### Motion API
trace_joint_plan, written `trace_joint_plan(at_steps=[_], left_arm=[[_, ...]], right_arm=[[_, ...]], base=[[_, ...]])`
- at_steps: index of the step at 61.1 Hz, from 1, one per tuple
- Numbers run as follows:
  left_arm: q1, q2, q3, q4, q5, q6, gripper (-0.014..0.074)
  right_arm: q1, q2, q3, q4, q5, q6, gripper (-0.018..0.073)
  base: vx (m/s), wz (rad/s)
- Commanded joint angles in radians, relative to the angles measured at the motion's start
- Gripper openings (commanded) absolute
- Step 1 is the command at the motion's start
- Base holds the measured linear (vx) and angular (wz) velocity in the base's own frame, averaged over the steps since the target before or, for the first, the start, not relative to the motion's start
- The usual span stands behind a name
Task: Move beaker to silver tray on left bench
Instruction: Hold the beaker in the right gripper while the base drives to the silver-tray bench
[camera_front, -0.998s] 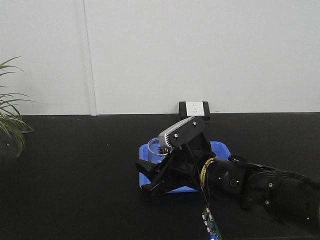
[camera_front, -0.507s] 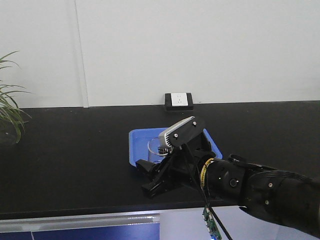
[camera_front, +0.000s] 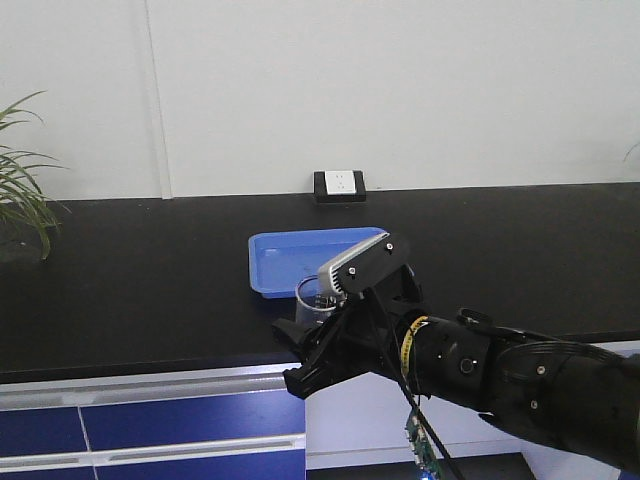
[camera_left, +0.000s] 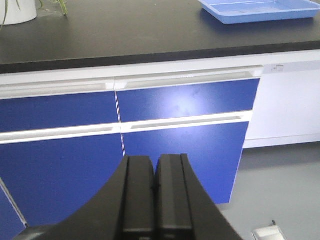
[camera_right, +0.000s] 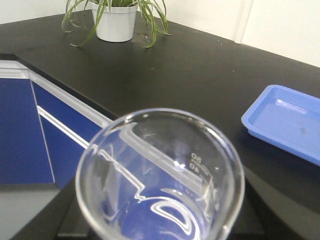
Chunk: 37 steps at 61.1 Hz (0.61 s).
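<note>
My right gripper (camera_front: 305, 348) is shut on the small clear glass beaker (camera_front: 316, 299) and holds it upright in the air, in front of the front edge of a black-topped bench (camera_front: 150, 270). In the right wrist view the beaker's rim (camera_right: 160, 175) fills the lower frame, and faint printed marks show on its wall. My left gripper (camera_left: 155, 160) is shut and empty, low in front of blue drawer fronts (camera_left: 180, 105). The silver tray is out of view.
A blue plastic tray (camera_front: 300, 252) lies on the countertop behind the beaker and also shows in the right wrist view (camera_right: 290, 125). A potted plant (camera_right: 117, 22) stands at the bench's left end. A wall socket (camera_front: 337, 185) sits behind the bench. Blue drawers (camera_front: 150, 420) are below.
The whole view has pulled back from the bench. The beaker, still in my right gripper, has come off the blue tray and out past the counter's front edge. Drawers have come into view.
</note>
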Motion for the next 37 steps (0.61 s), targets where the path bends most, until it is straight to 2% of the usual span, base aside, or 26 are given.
trace_joint_plan(at_steps=[1,37], left_arm=[[-0.002,-0.008,0.020,-0.008,-0.079,-0.001,0.0001],[-0.002,-0.008,0.020,-0.008,-0.079,-0.001,0.0001]], right_arm=[[-0.003,-0.046,-0.035,0.020,-0.043,0.002,-0.0011],[-0.003,-0.046,-0.035,0.020,-0.043,0.002,-0.0011]], base=[[-0.23,-0.02],[-0.21,0.02]])
